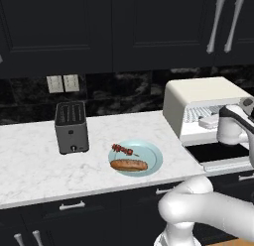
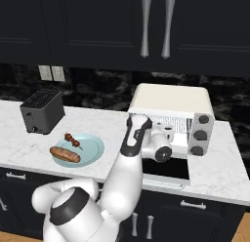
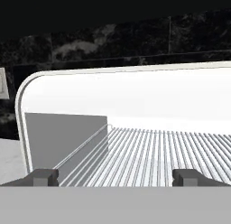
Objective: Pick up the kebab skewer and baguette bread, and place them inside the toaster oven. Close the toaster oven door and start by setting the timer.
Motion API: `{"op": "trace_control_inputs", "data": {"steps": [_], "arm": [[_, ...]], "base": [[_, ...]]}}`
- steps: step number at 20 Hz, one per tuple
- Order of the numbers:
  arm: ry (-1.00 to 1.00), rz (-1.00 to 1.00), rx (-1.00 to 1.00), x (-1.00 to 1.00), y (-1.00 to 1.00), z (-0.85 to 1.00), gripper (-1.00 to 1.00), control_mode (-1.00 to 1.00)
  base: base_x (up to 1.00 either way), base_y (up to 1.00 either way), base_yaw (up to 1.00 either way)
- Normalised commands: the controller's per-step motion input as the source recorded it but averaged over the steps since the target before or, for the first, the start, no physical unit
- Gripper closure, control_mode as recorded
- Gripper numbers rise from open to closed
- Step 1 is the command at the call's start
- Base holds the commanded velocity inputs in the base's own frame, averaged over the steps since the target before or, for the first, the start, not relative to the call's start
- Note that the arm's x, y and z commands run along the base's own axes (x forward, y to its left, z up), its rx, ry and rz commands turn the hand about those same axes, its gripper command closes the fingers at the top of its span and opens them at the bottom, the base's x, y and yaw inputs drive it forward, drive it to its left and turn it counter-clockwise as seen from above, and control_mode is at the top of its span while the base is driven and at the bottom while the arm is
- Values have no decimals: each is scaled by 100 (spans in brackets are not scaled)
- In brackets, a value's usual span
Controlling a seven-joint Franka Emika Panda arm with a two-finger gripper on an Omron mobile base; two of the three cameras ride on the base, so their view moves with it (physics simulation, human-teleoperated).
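White marble-look counter, veined pale grey, runs under dark cabinets with long silver handles, and behind it stands a glossy black stone wall.

Nearest the pincer (image 3: 115, 177), whose two dark tips stand spread wide with nothing between them, is the wire rack (image 3: 171, 151): thin parallel metal rods, slippery and springy by the look of them. It sits just ahead of the tips, inside the toaster oven (image 2: 168, 100), a boxy cream shell with rounded corners. The toaster oven door (image 2: 166, 170) hangs open below and in front of the hand, dark glass in a cream frame, lying flat over the counter edge. Three round dark knobs (image 2: 200, 135) sit to the hand's right.

Well off to the hand's left lies a pale blue plate (image 1: 153, 158), smooth and shallow. On it rest the baguette bread (image 1: 129, 164), a golden-brown loaf with rounded ends, and just behind it the kebab skewer (image 1: 124, 150), a thin stick with small red-brown chunks. Farther left stands a dark grey slot toaster (image 1: 71, 127).

Nothing is loaded yet, I judge. The swing back to the plate could clip the lowered door or the oven's side. The skewer is thin and lies close to the loaf, so a wide grasp could nudge both or slide the plate. A rounded loaf may roll on the rods.
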Motion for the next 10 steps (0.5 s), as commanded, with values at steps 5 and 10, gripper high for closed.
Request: {"op": "trace_control_inputs", "data": {"steps": [5, 10], "arm": [[0, 0, 2, 39, 0, -23, -100, -100], [0, 0, 3, 43, -7, -23, -100, -100]], "base": [[0, 0, 0], [0, 0, 0]]}}
